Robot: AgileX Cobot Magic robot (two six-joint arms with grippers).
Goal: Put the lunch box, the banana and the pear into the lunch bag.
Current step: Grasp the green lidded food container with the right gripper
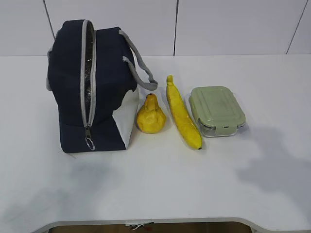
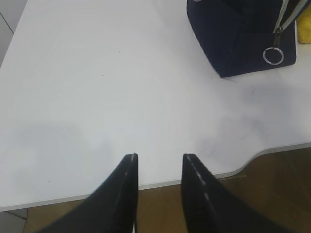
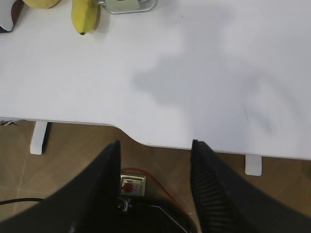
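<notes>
a: where did everything sit relative to the jaws?

b: both arms hung back at the near edge of the tabletop (image 1: 160, 194). the left gripper (image 2: 159, 158) had its jaws parted narrowly with nothing between them; the right gripper (image 3: 156, 143) stood wider, also holding nothing. the lunch bag (image 1: 92, 87) lay well ahead of the left jaws and off to their right. the pear (image 1: 151, 115), the banana (image 1: 183, 112) and the lunch box (image 1: 216, 110) lay well ahead of the right jaws and off to their left.

a: which arm was nearer the food?

b: the right one, i'd judge. the banana's long axis ran roughly away from those jaws, dark tip nearest them, so a grip across its middle looked the natural approach. the pear sat just beside the bag's white corner, the lunch box just beyond the banana on the far side from the bag.

a: was the bag ready?

b: its zipper looked undone in the exterior view, silvery lining showing in the gap, the ring pull (image 2: 273, 55) hanging low. how wide the mouth gaped i couldn't tell.

a: what did the views add to each other?

b: only the exterior view showed all four things whole. the left wrist view caught the bag's lower corner and ring; the right wrist view only the banana's tip, a sliver of the pear, the box's edge and a corner of the bag.
</notes>
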